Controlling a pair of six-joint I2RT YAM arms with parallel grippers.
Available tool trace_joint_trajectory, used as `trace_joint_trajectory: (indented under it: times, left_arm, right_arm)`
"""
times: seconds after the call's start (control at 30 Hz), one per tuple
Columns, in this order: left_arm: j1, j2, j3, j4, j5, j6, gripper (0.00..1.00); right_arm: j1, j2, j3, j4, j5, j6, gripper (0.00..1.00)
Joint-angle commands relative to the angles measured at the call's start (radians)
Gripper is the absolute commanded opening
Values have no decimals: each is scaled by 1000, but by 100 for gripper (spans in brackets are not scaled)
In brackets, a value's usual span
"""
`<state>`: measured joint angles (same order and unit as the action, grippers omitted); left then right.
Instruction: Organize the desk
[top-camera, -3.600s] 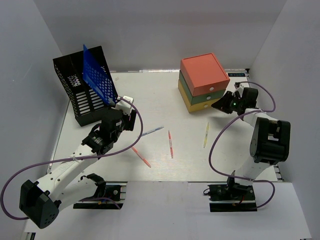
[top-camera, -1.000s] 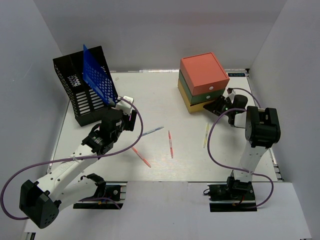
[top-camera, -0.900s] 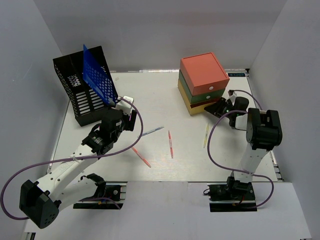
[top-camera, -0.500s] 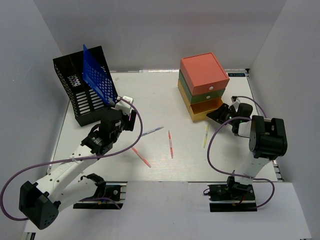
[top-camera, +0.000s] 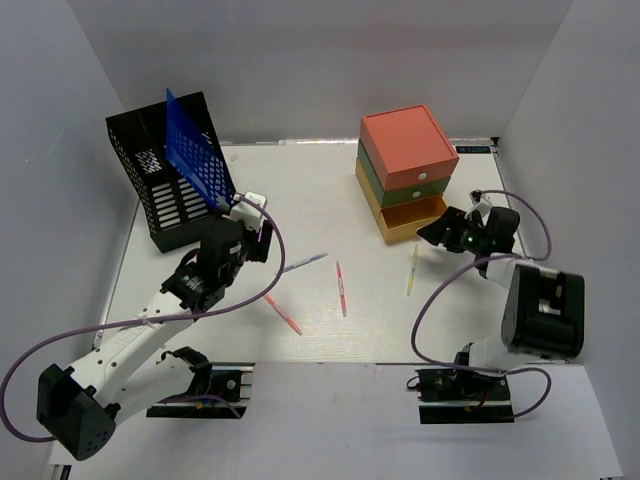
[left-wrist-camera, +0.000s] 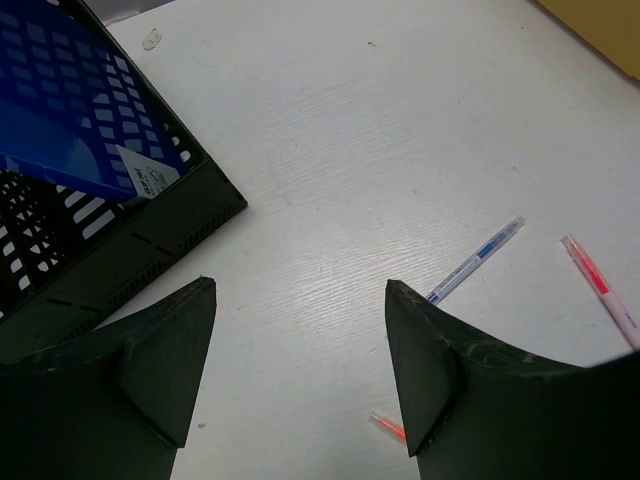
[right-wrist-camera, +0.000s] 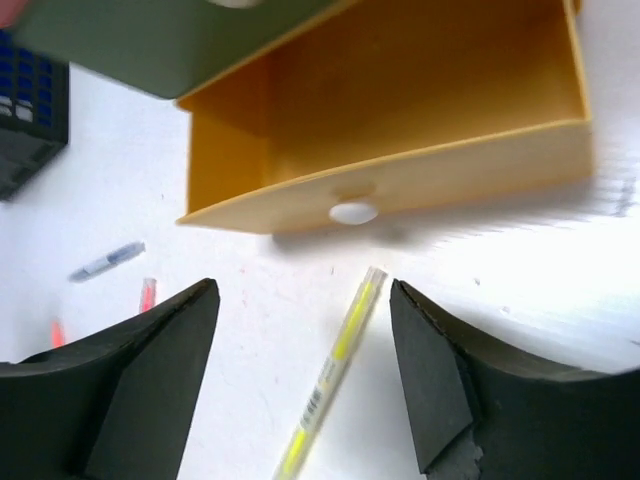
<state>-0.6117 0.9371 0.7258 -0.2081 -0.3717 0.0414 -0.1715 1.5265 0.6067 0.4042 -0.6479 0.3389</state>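
The white desk carries a stacked drawer box with orange, green and yellow drawers. Its yellow bottom drawer is pulled out and looks empty inside, its white knob facing me. My right gripper is open just in front of that knob, touching nothing. A yellow pen lies on the desk below its fingers. My left gripper hangs open and empty above the desk, beside the black mesh rack.
A blue folder leans in the rack. A blue pen, a red pen and another red pen lie mid-desk; the yellow pen lies right of them. White walls close in both sides.
My right gripper pulled the yellow drawer out by its knob, then opened and drew back from it. The left arm has stayed put.
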Motion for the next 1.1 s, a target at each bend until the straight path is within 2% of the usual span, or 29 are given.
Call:
trace_joint_trajectory:
  times: [0.0,0.1,0.17,0.2,0.3,0.33,0.37,0.43,0.47,0.67,0.83,1.07]
  left_arm:
    - [-6,-34,-11,19,17,3,78]
    - [-6,-37,-11,19,22,0,77]
    - [-6,-37,-9,16,28,2,76]
    - [-6,-37,-9,15,28,0,75]
    - [-6,-37,-8,15,27,-5,74]
    - [-6,-37,-6,13,27,-3,74]
    - [-6,-37,-6,13,27,-3,74]
    - [-6,-37,-5,12,19,-5,73]
    - [-6,-38,-6,12,19,-5,74]
    - [-6,-38,-8,12,14,-3,74]
    - [-6,-44,-8,12,13,-5,74]
    - [-6,-55,-5,16,19,-3,74]
  right_arm:
    - [-20,-144,-21,-158,-12,-199,74]
    - [-20,-255,-15,-267,-9,-334,66]
    - [-10,-287,14,-352,5,-415,44]
    - [-2,-285,65,-460,11,-463,24]
    - [30,-241,177,-682,31,-549,8]
    - [38,-221,195,-726,37,-569,6]
    - [71,-218,206,-758,56,-581,6]
    - [101,-216,211,-804,126,-590,15]
    - [142,-218,205,-808,154,-592,24]
    - [277,-192,173,-791,326,-560,40]
    - [357,-122,177,-757,460,-512,47]
    - [394,-83,176,-716,583,-460,49]
